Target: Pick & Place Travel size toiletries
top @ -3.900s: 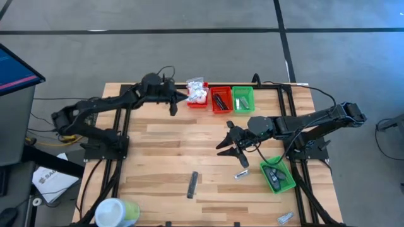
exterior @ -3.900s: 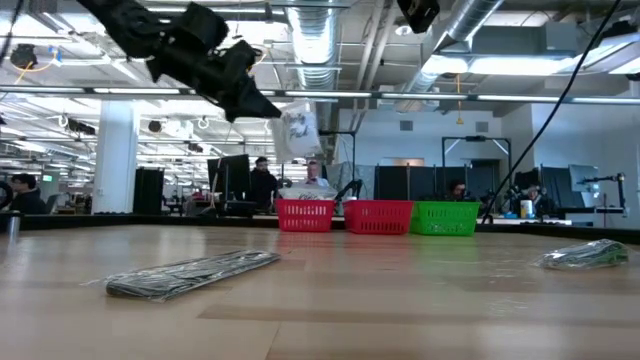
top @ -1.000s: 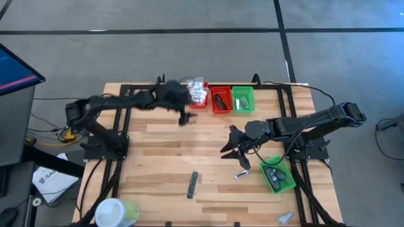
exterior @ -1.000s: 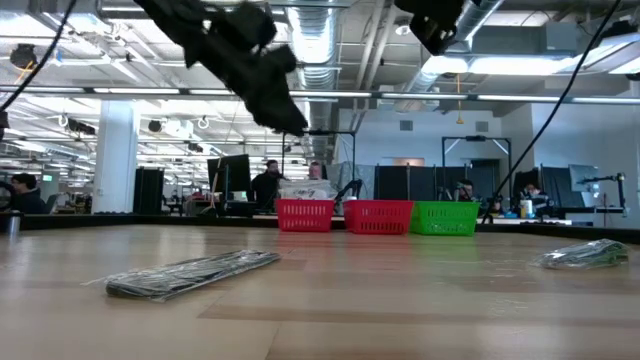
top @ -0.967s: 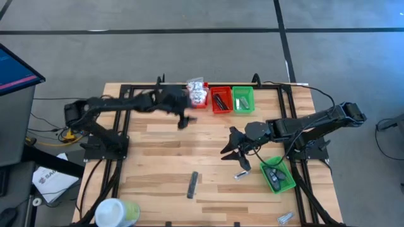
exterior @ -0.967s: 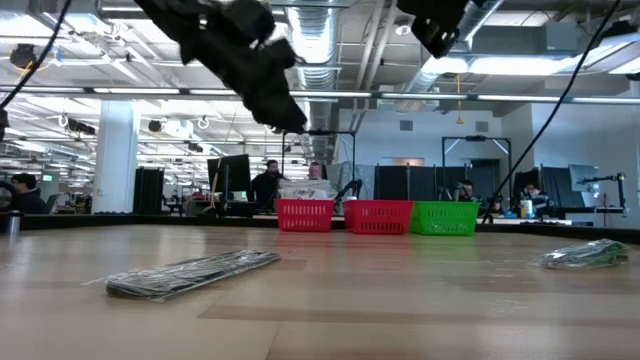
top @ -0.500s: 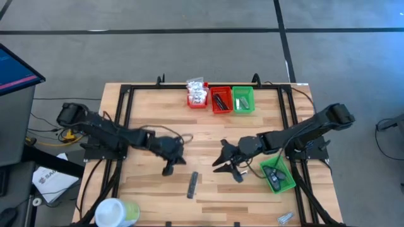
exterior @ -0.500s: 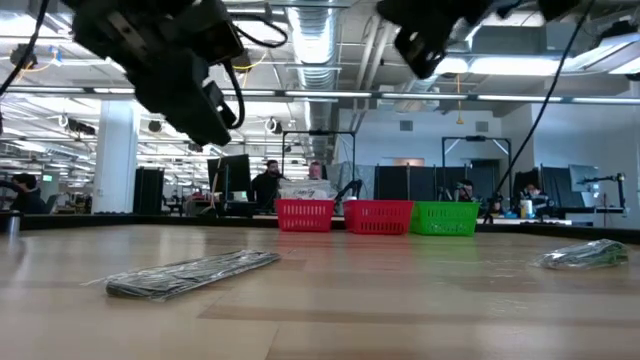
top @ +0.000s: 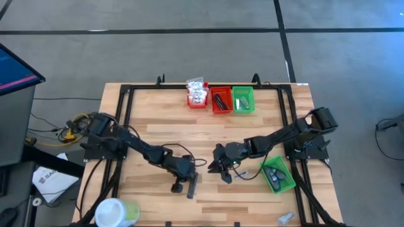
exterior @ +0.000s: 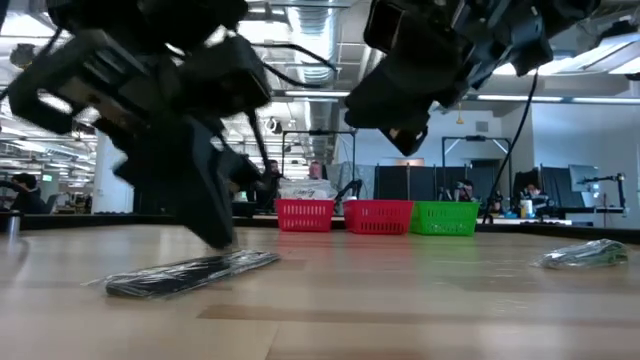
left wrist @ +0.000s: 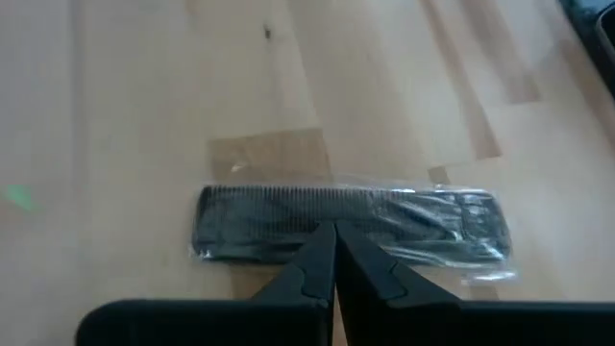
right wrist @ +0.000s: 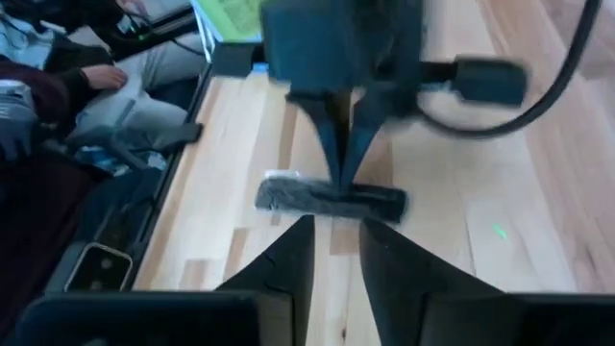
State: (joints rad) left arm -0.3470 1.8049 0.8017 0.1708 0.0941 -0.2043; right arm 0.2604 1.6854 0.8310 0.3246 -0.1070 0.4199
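Left end effector, fingers pressed together, hovers at the black plastic-wrapped comb, lower centre; bins partly filled.

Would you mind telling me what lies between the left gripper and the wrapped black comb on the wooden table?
Nothing: in the left wrist view the left gripper, fingers shut, meets the wrapped black comb with no gap.

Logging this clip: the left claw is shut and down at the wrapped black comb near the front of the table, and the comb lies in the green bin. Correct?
Not quite. The left claw is shut at the comb, but the comb lies on the bare table, not in a bin, as the high view shows.
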